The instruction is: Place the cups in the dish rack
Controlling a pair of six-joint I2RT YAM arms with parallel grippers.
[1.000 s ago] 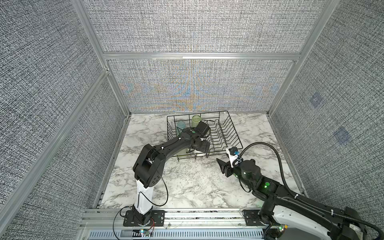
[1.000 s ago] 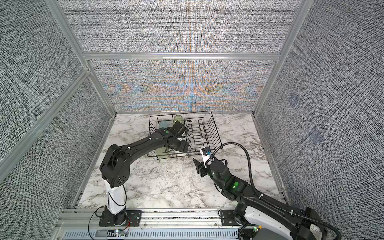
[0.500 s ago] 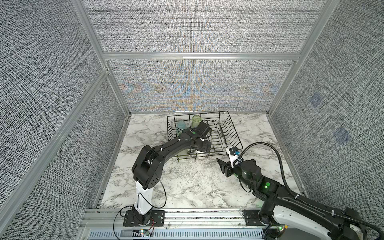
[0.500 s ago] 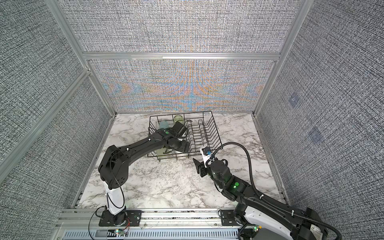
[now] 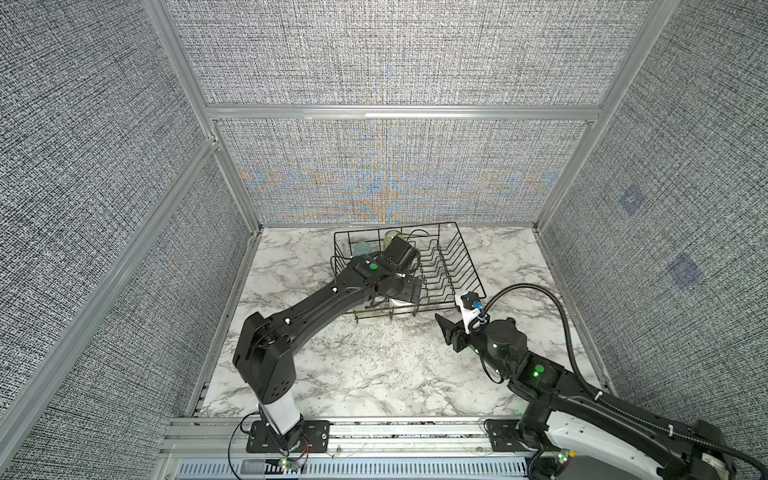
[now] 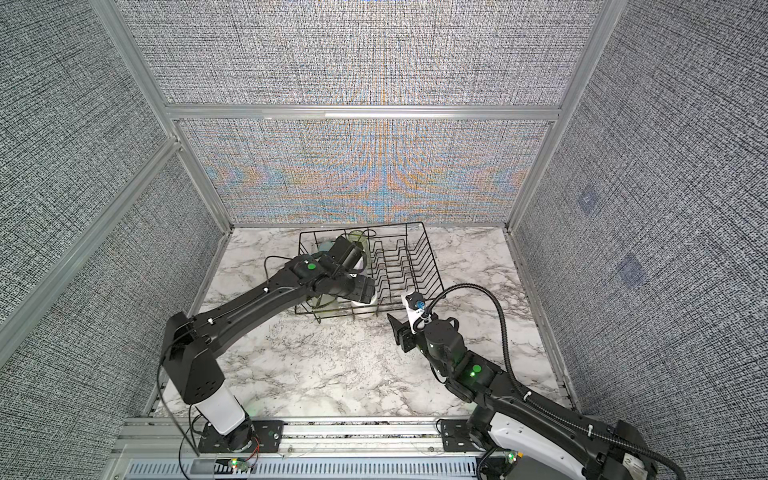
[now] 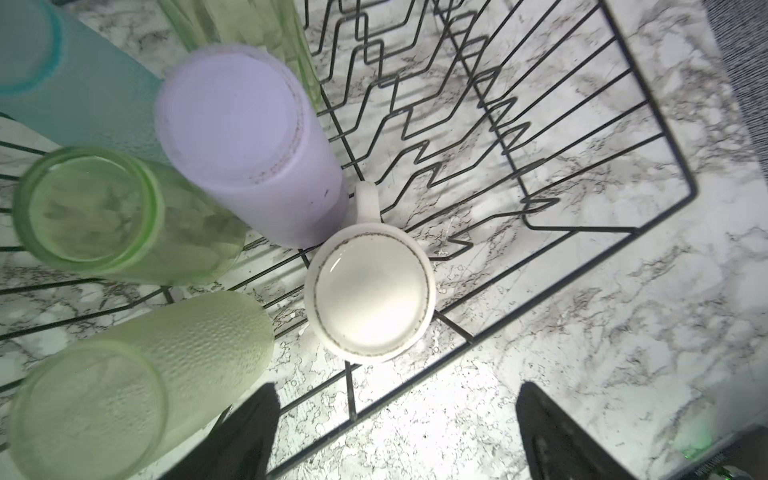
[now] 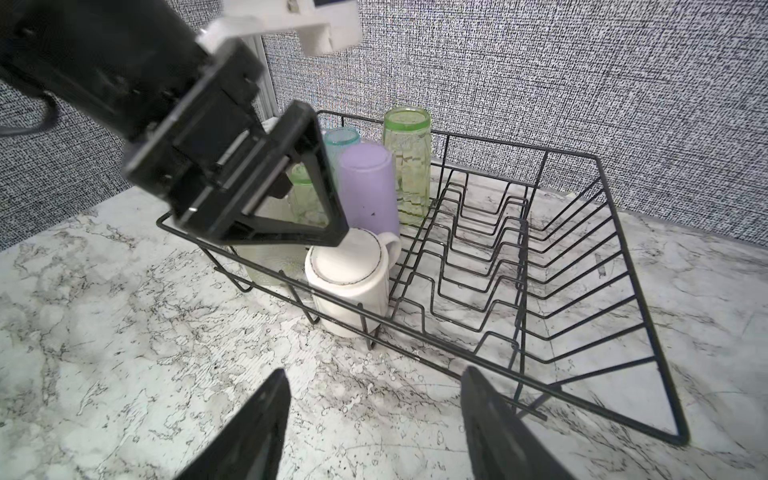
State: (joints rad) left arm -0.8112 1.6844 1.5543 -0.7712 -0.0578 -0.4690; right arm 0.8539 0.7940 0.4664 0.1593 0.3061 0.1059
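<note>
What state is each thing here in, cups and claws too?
white mug, bottom up in rack
lilac cup, bottom up in rack
light blue cup, standing in rack
taller green cup, standing in rack
shorter green cup, standing in rack
frosted yellow-green cup, standing in rack
dish rack, plate slots empty
left gripper, open, empty, over mug
right gripper, open, empty

A rectangular black wire dish rack [image 8: 598,158] with raised sides sits level on the marbled surface [image 5: 374,374], near its far edge. All six cups stand upside down, close-packed in two rows of three in the rack's open end beside its upright plate-slot wires [image 8: 478,249]. Next to the slots are a tall clear green tumbler [image 8: 407,166] at the far edge, an opaque lilac tumbler [image 8: 368,191] midway and a white handled cup [image 8: 349,286] at the near edge. Beyond them are a clear light blue tumbler [image 8: 341,139], a shorter clear green tumbler [image 7: 104,216] and a frosted pale yellow-green tumbler [image 7: 166,365] in the near corner.
</note>
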